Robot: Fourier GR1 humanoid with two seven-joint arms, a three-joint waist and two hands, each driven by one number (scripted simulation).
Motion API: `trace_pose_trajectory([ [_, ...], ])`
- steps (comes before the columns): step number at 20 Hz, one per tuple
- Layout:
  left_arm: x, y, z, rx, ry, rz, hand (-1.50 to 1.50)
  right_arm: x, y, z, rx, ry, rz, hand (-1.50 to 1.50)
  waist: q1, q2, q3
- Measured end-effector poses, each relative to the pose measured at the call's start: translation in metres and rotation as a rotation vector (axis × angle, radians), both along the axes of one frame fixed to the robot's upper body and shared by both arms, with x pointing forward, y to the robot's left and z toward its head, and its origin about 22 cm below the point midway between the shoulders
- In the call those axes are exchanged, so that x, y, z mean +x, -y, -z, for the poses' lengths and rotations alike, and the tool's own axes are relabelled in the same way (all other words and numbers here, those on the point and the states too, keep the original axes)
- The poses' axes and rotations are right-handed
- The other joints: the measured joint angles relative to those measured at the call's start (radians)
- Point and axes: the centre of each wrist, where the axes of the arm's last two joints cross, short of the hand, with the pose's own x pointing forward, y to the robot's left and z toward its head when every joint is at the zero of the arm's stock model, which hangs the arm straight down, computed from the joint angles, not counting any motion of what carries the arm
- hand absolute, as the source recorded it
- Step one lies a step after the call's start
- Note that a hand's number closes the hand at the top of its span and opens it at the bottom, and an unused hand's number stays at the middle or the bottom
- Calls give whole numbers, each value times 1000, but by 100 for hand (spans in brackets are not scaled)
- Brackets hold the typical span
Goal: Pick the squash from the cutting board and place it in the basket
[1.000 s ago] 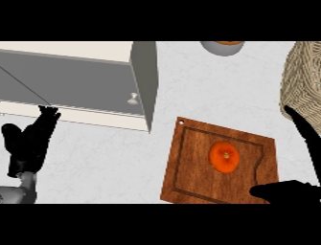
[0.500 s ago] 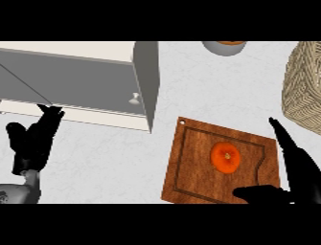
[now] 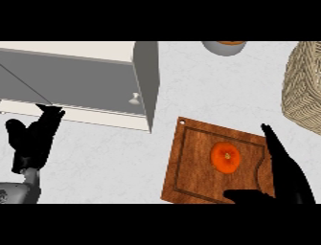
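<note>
Squash (image 3: 226, 157) on board, left of right hand (image 3: 284, 172)

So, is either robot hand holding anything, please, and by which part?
Nothing; the round orange squash lies untouched on the brown wooden cutting board, right robot hand open beside it.

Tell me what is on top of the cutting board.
The orange squash lies on the cutting board, near its middle. The right hand covers the board's right edge, so that strip is hidden.
</note>
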Motion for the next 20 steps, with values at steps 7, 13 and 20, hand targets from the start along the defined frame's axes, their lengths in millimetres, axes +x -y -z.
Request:
trace_pose_trajectory([
  [7, 3, 3, 0, 2, 8, 9, 0, 5, -9, 8, 6, 7, -4, -150, 3, 0, 0],
  [13, 3, 3, 2, 1, 8, 7, 0, 10, -14, 19, -8, -15, 4, -150, 5, -1, 0],
  [20, 4, 7, 1, 8, 3, 4, 0, 18, -17, 35, -48, -56, 17, -150, 6, 1, 0],
])
